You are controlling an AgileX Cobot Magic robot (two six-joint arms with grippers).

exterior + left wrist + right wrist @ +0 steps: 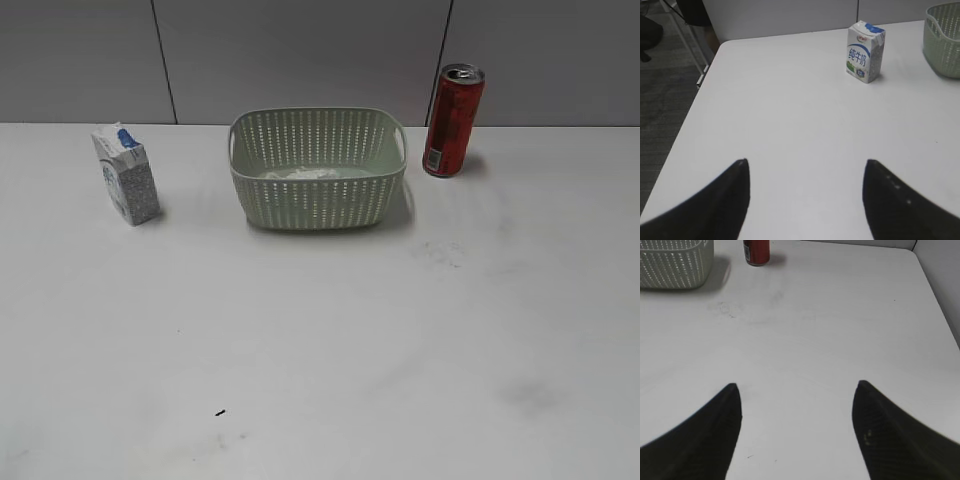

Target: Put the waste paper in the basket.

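Lying in the basket (318, 205) far ahead, the waste paper (300, 174) is away from the left gripper (805, 172) and right gripper (796, 395), both wide open and empty.

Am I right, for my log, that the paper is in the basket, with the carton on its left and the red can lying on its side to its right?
Not quite: the can stands upright, as the exterior view shows. The paper is in the basket, the carton on its left.

Crumpled white waste paper (298, 174) shows only partly behind the pale green perforated plastic basket's (318, 195) wall; perhaps several wads, uncountable.
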